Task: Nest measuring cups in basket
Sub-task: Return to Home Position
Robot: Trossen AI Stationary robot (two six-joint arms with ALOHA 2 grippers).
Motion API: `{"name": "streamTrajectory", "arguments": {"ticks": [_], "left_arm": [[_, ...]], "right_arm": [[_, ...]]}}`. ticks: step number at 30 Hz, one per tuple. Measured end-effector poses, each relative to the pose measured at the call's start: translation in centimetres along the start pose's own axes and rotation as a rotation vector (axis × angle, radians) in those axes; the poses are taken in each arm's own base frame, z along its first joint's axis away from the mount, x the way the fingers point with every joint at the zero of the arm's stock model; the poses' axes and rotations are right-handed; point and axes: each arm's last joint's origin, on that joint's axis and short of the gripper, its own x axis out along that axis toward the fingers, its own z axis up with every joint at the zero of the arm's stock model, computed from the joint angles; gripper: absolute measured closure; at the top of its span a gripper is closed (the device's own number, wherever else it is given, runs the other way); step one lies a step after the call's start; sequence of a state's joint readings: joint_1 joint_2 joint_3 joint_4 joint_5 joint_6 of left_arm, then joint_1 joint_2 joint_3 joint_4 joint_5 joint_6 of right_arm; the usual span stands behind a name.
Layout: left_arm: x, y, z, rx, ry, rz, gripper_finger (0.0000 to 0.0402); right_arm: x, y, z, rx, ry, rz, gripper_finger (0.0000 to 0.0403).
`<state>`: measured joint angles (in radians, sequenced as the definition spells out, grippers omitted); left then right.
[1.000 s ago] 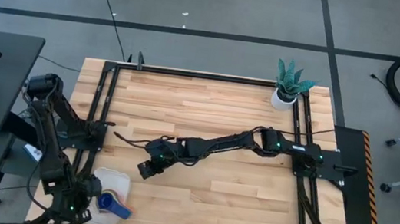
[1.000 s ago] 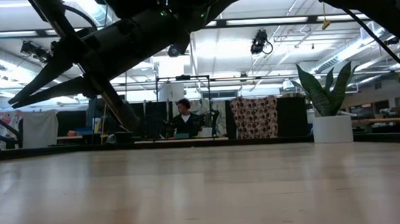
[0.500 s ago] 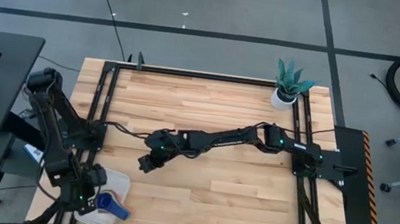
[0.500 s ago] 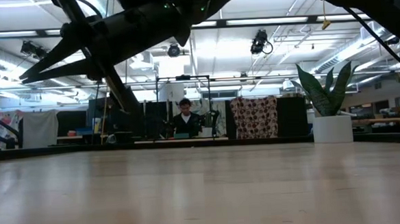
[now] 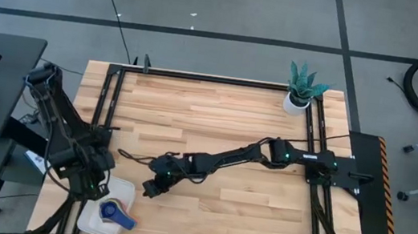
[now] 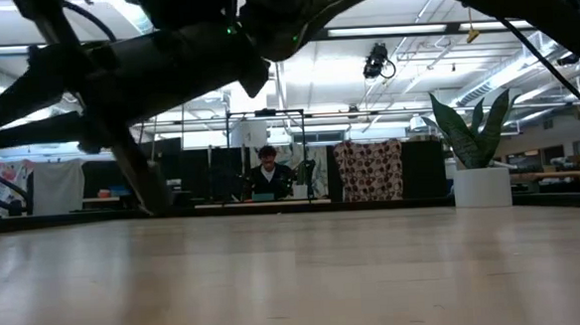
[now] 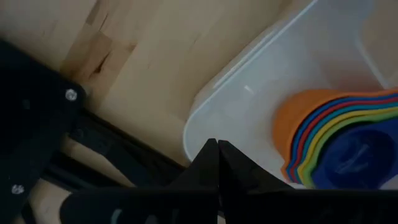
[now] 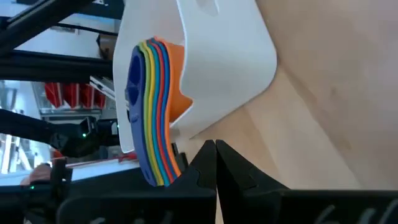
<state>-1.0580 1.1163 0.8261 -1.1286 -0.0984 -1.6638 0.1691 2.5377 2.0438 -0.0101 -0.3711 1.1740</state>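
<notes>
Nearest you, at the front left corner of the surface (image 5: 225, 119), the basket (image 5: 90, 219) lies flat on the wood. The measuring cups (image 5: 111, 212) sit inside it as one nested stack. The dark blue one is innermost, orange is outermost, and the other colours show as thin rims between them.

Your left tool (image 7: 215, 143) hangs over one corner of the basket, apart from the stack. Its two fingers are pressed tip to tip and hold nothing.

Farther in, toward the middle of the surface, your right tool (image 8: 215, 144) is at the end of its outstretched arm, clear of the wood and aimed toward the basket. Its fingers are likewise closed together and empty.

At the far right corner stands a potted plant (image 5: 301, 87). In the room beyond, a person (image 6: 268, 171) shows well behind the surface.
</notes>
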Motion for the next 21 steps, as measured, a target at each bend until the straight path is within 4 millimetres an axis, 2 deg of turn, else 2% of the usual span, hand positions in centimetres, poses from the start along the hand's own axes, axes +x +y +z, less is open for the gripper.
{"name": "streamTrajectory", "arguments": {"ticks": [4, 9, 14, 21], "left_arm": [[-0.2, 0.2, 0.1, -0.001, -0.026, -0.014, 0.0401], [-0.3, 0.3, 0.2, 0.0, -0.034, -0.001, 0.0401], [-0.3, 0.8, 0.3, 0.006, -0.08, 0.047, 0.0401], [-1.6, 1.9, 1.1, 0.018, -0.272, -0.018, 0.0401]], "right_arm": [[0.5, -0.6, 0.1, 0.001, -0.048, -0.008, 0.0402], [0.1, -0.4, 1.3, -0.048, -0.11, 0.038, 0.0402], [-0.1, -0.6, 1.6, -0.07, -0.114, 0.03, 0.0402], [-1.2, 1.3, 3.3, -0.179, -0.11, 0.109, 0.0402]]}}
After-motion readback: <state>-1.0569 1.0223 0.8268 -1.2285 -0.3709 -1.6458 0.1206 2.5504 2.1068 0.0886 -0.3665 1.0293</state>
